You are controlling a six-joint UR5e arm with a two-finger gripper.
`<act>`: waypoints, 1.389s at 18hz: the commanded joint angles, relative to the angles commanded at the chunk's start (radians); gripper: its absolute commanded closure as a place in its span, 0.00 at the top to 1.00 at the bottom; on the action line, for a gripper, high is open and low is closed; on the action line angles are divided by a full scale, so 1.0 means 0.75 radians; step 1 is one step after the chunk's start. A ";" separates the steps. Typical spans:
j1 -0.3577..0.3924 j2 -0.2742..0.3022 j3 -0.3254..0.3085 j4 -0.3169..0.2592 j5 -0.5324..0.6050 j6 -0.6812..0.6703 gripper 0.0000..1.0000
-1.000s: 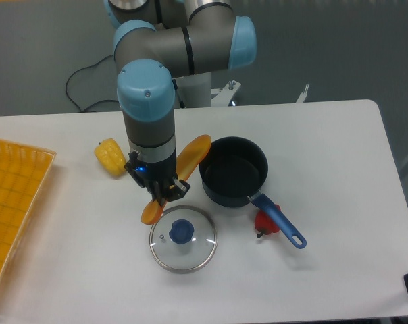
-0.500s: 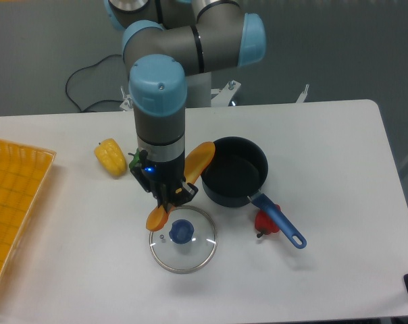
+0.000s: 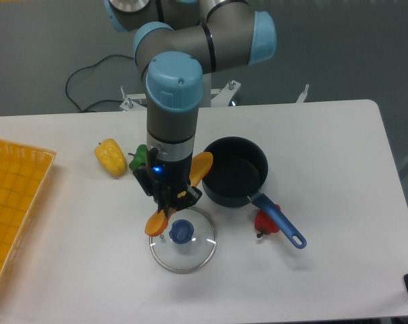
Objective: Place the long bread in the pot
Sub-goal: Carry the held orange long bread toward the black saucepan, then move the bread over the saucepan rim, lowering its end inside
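My gripper (image 3: 171, 198) is shut on the long bread (image 3: 201, 166), an orange-yellow baguette held slanted above the table; its lower end shows over the glass lid and its upper end reaches the pot's left rim. The pot (image 3: 235, 171), dark with a blue handle (image 3: 279, 220), stands just right of the gripper. The middle of the bread is hidden by the fingers.
A round glass lid with a blue knob (image 3: 182, 237) lies just below the gripper. A yellow bell pepper (image 3: 110, 156) and a green item (image 3: 138, 158) sit to the left. A red item (image 3: 265, 221) lies under the pot handle. An orange basket (image 3: 8, 209) is at the left edge.
The arm has moved right toward the pot, carrying the bread with it. The bread's upper end has come up to the pot's rim.
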 joint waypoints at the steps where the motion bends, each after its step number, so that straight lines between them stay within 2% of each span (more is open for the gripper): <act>1: 0.004 0.012 -0.012 -0.002 0.000 0.022 0.18; 5: 0.008 0.023 -0.027 0.000 0.000 0.037 0.18; 18: 0.069 0.023 -0.055 -0.012 -0.004 0.254 0.18; 23: 0.133 0.020 -0.076 -0.012 -0.137 0.368 0.18; 25: 0.133 0.020 -0.080 -0.012 -0.141 0.377 0.18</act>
